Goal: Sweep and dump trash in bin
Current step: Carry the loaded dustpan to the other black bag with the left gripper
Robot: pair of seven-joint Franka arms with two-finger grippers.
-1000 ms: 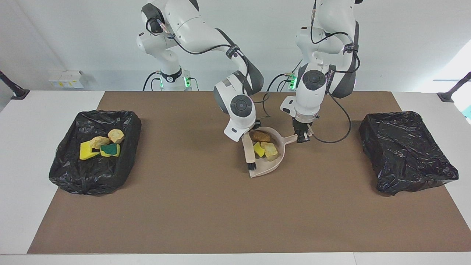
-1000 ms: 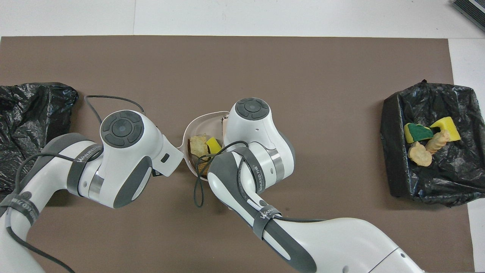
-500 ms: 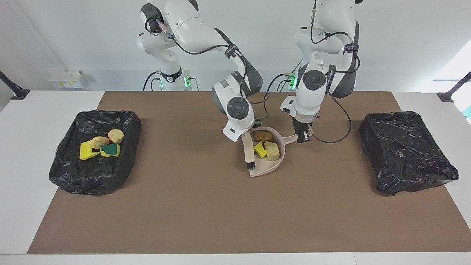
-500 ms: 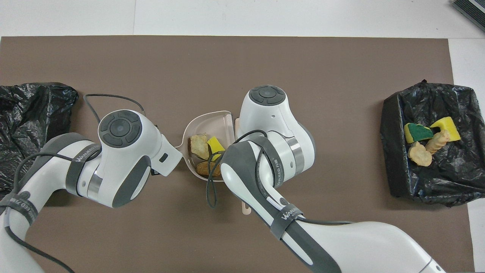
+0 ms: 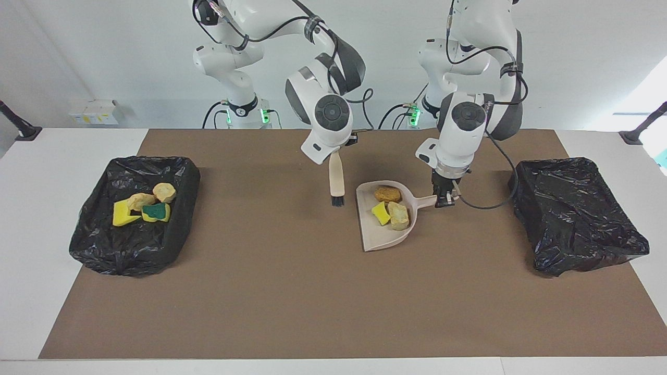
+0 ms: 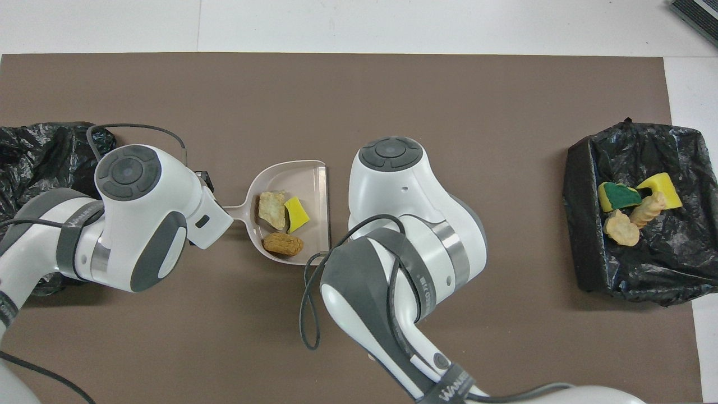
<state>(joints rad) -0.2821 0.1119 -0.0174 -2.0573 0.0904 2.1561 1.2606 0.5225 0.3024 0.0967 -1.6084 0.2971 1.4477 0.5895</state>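
The beige dustpan (image 5: 383,237) (image 6: 300,177) sits mid-mat and carries three trash (image 5: 388,208) (image 6: 280,219) scraps: a brown chunk (image 5: 388,194), a yellow sponge bit (image 5: 381,213) and a pale lump (image 5: 399,215). My left gripper (image 5: 446,199) is shut on the dustpan's handle; from overhead its own wrist hides it. My right gripper (image 5: 337,151) is shut on the beige brush (image 5: 336,179), which hangs upright with its black bristles down over the mat, beside the dustpan toward the right arm's end. Several more trash scraps (image 5: 141,205) (image 6: 634,205) lie in the bin (image 5: 104,245) (image 6: 583,252) at the right arm's end.
A second black-lined bin (image 5: 578,219) (image 6: 50,146) stands at the left arm's end of the table, close to the left arm. The brown mat (image 5: 292,302) covers most of the table, with white table edge around it.
The right gripper has lifted the brush out of the dustpan and carried it toward the right arm's end. The left gripper has shifted the dustpan with its three scraps toward the left arm's end.
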